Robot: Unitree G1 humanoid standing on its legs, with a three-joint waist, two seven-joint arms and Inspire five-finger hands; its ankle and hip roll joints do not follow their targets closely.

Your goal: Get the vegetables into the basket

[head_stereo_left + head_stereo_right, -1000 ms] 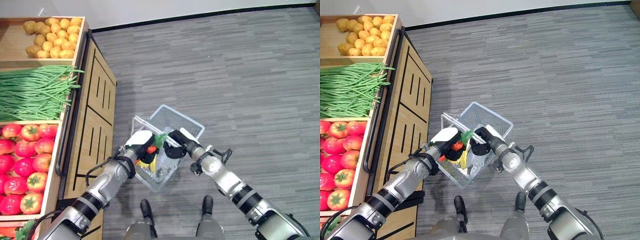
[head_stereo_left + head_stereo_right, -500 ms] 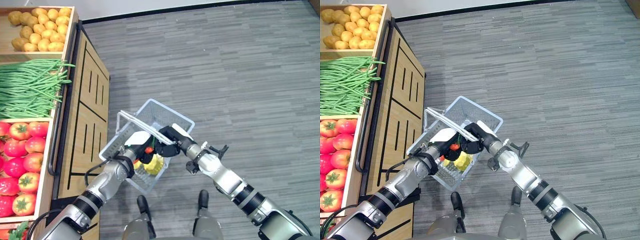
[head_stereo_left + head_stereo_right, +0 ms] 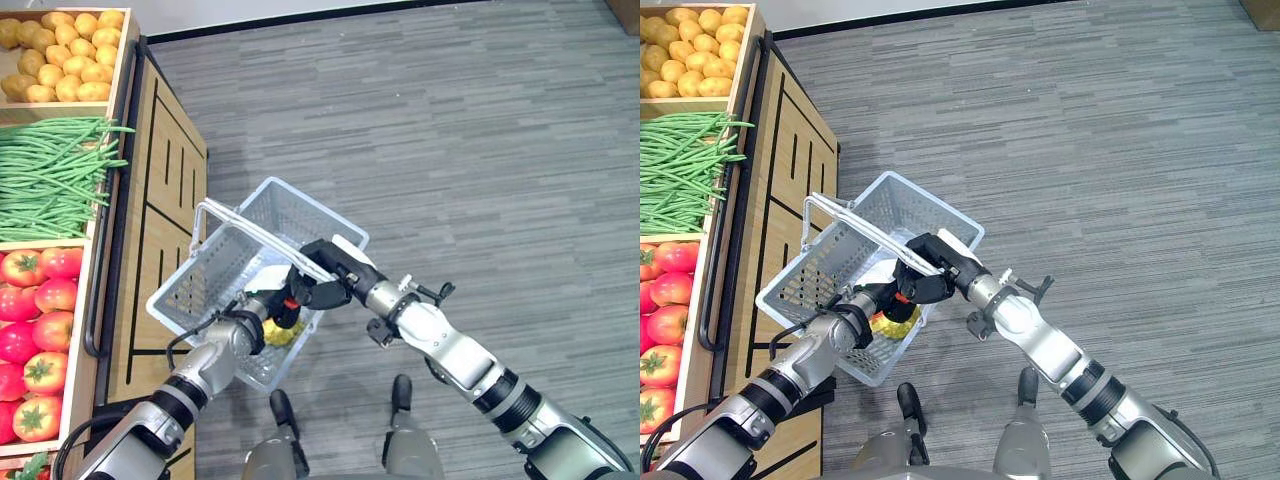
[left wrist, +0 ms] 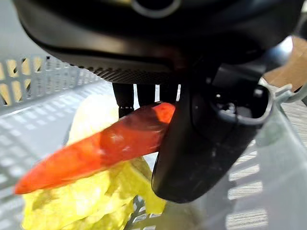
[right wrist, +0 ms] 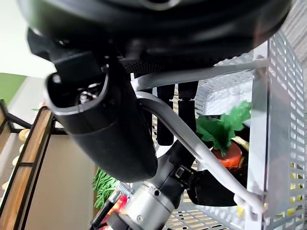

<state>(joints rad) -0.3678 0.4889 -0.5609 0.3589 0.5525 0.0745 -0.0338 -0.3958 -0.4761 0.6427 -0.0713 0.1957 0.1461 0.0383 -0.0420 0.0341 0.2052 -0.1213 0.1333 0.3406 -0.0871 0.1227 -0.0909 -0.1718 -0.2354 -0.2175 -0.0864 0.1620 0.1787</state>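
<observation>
My right hand is shut on the white handles of a grey mesh basket, which hangs tilted beside the wooden stand. My left hand reaches inside the basket, its thumb and fingers pinching an orange carrot. The carrot's green leafy top shows in the right wrist view. Under the carrot, a yellow vegetable lies on the basket's bottom.
A wooden produce stand runs along the left, with potatoes, green beans and tomatoes in separate bins. Grey plank floor stretches to the right.
The camera has shifted. The basket has swung left towards the stand and tipped more, and my left hand with the carrot sits deeper inside it.
</observation>
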